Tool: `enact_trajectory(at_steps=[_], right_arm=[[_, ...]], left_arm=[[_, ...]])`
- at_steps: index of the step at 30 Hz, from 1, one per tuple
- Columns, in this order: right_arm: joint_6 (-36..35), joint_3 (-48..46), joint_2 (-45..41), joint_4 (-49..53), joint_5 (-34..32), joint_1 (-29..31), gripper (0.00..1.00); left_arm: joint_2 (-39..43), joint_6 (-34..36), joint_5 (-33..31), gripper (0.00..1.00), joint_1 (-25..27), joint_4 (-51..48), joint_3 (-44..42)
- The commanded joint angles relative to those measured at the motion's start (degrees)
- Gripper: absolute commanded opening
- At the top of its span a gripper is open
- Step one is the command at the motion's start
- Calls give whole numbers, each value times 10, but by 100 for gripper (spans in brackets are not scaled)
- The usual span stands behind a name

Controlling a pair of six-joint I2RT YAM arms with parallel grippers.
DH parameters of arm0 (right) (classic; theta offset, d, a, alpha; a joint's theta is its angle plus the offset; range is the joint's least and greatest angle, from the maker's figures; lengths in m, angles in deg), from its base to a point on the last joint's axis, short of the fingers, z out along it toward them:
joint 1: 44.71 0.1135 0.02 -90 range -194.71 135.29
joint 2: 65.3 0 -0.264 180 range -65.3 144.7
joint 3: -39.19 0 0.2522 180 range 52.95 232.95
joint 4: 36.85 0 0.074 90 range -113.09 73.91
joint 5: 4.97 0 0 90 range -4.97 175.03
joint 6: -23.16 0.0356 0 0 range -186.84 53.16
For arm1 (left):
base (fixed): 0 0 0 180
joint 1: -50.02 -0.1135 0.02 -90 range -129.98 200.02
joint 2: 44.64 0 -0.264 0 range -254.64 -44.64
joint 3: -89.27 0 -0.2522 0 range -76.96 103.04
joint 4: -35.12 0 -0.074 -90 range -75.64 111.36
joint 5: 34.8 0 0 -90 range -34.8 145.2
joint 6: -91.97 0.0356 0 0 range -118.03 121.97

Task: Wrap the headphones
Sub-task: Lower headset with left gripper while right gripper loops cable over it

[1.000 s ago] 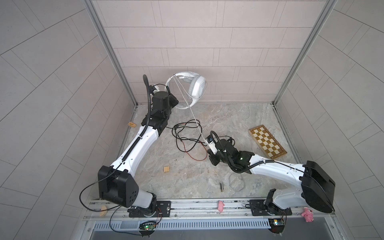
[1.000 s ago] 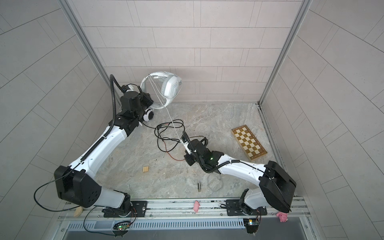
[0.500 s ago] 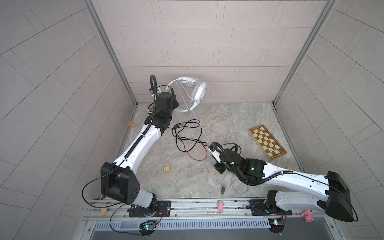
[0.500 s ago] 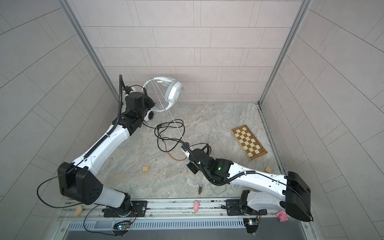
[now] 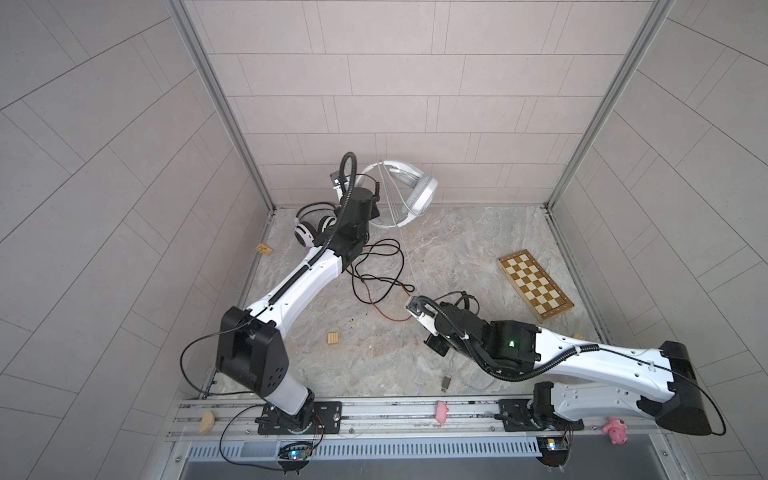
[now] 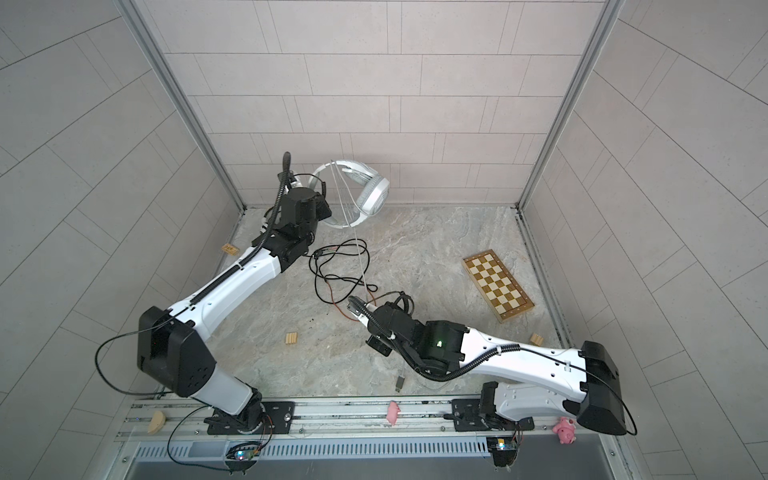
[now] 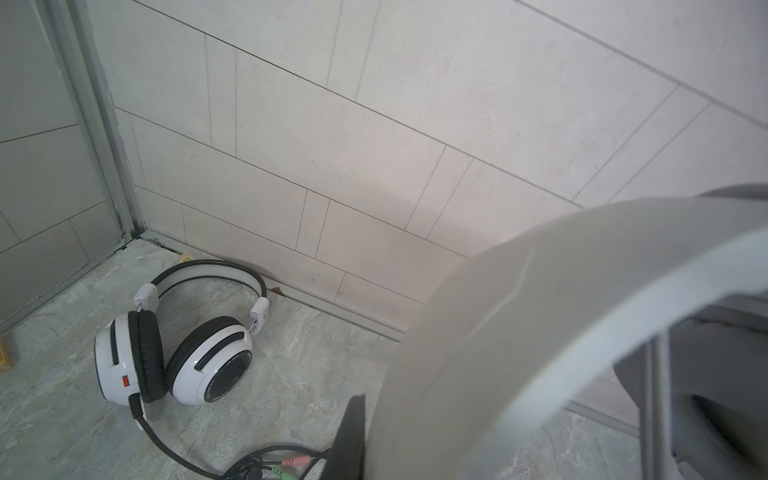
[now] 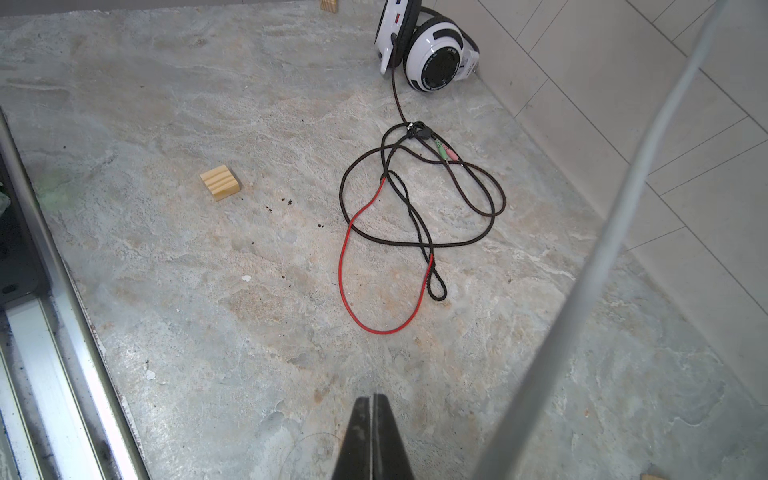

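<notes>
My left gripper (image 5: 375, 196) is shut on the headband of the pale-grey headphones (image 5: 419, 195) (image 6: 372, 195) and holds them up near the back wall. The headband (image 7: 540, 311) fills the lower right of the left wrist view. Their whitish cable (image 5: 401, 241) (image 6: 359, 257) runs taut down to my right gripper (image 5: 409, 305) (image 8: 372, 399). That gripper is shut low over the floor, with nothing showing between its tips. The cable (image 8: 602, 249) passes beside it. The white headphones (image 5: 309, 226) (image 7: 178, 353) (image 8: 432, 50) stand in the back left corner. Their black-red cable (image 5: 378, 270) (image 8: 415, 208) lies in loose loops.
A chessboard (image 5: 536, 291) lies at the right. A small wooden block (image 5: 332, 338) sits mid-floor and another (image 5: 264, 248) by the left wall. The whitish cable's plug (image 5: 444, 380) rests near the front rail. Walls close in on the back and both sides.
My right arm has swung its elbow out to the right and drawn the gripper slightly toward the front. The left arm has shifted the pale-grey headphones a little to the right.
</notes>
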Motion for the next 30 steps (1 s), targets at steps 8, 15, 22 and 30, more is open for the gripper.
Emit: enact_trajectory(at_steps=[8,15,22,30], right_arm=[[-70,84,-68,35,-14,-63,0],[-56,135,-67,3,82,-213,0],[-11,171,-17,-37,168,-358,0],[13,265,115,-37,241,-451,0]], left_arm=[[-86,156,-1,0,110,18,41],[-88,187,38,0,146,-23,37],[-46,206,62,0,168,-51,-2],[13,214,163,0,170,-88,-30]])
